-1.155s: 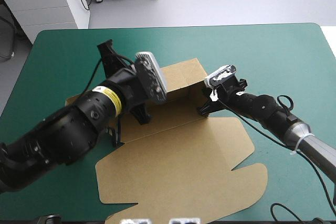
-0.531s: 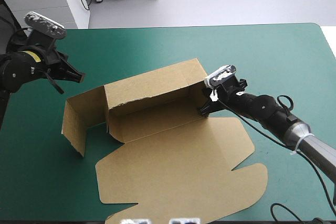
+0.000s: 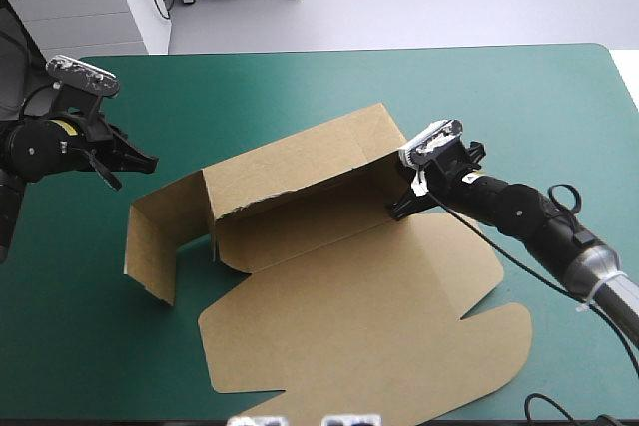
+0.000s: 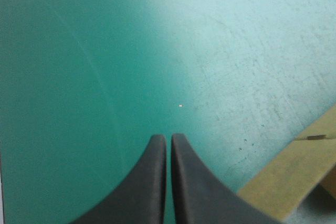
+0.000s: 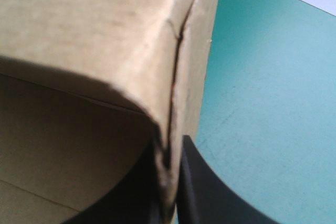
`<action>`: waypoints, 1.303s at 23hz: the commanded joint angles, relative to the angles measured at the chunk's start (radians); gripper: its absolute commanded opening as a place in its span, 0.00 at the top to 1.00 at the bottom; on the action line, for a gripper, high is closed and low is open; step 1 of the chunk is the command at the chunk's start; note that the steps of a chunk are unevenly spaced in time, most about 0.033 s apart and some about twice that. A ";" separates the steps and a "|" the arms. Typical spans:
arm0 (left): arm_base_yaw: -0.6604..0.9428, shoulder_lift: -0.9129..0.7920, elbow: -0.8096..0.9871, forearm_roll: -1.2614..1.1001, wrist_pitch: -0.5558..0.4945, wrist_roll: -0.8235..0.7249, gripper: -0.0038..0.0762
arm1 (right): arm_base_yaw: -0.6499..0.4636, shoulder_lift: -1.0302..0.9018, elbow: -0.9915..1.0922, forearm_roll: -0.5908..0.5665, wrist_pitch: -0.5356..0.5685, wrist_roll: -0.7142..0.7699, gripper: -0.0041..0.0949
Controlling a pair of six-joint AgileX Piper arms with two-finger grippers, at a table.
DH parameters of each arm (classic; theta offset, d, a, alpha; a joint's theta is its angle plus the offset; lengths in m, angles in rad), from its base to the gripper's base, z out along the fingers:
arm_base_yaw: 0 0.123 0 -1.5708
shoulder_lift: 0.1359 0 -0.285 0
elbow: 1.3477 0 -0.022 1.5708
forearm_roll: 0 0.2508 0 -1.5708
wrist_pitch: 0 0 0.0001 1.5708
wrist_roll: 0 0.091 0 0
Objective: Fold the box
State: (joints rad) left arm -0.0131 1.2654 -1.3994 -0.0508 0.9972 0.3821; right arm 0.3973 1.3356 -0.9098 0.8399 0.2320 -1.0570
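Box place: you find the brown box (image 3: 349, 316) about in the middle of the counter (image 3: 499, 107), on the teal-green cover
Box shape: the long back wall stands up, one end panel stands up at the left side and bends toward the near edge, and the big sheet with the cut flaps lies flat toward the near edge
Right claw: your right claw (image 3: 396, 209) is at the right end of the raised back wall, and it is holding the box there
Right wrist view: the right claw (image 5: 169, 150) has its black fingers nearly together, with the upright edge of the box (image 5: 94, 30) between them; the shaded inside of the box is on one side and the bare counter (image 5: 273, 103) on the other
Left claw: your left claw (image 3: 130, 160) is over the left part of the counter, apart from the box and holding nothing
Left wrist view: the left claw (image 4: 168, 137) has its fingers pressed together to one point, with only a thin line between them; bare counter (image 4: 105, 51) is ahead of it, and one corner of the box (image 4: 286, 182) lies beside it, not touching
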 commanded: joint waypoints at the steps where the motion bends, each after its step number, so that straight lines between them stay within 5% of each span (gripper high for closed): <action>1: 0.003 -0.029 -0.024 -0.021 -0.080 -0.001 0.93 | -0.052 -0.083 -0.023 -0.121 0.007 0.120 0.98; 8: 0.003 -0.029 -0.024 -0.027 -0.110 -0.003 0.94 | -0.191 -0.162 -0.048 -0.250 0.214 0.310 0.98; 12: 0.003 -0.029 -0.024 -0.027 -0.122 -0.003 0.94 | -0.191 -0.144 -0.178 -0.468 0.352 0.585 0.98; 16: 0.003 -0.029 -0.024 -0.027 -0.120 -0.006 0.94 | -0.191 -0.009 -0.426 -0.690 0.628 0.845 0.98; 22: 0.003 -0.029 -0.024 -0.023 -0.102 -0.008 0.94 | -0.191 0.147 -0.609 -0.701 0.850 0.892 0.98; 30: 0.003 -0.029 -0.024 -0.023 -0.096 -0.015 0.94 | -0.191 0.361 -0.809 -0.704 0.934 0.930 0.98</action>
State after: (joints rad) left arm -0.0131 1.2654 -1.3994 -0.0620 0.9436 0.3780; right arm 0.2118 1.6775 -1.6387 0.1271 1.1661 -0.1403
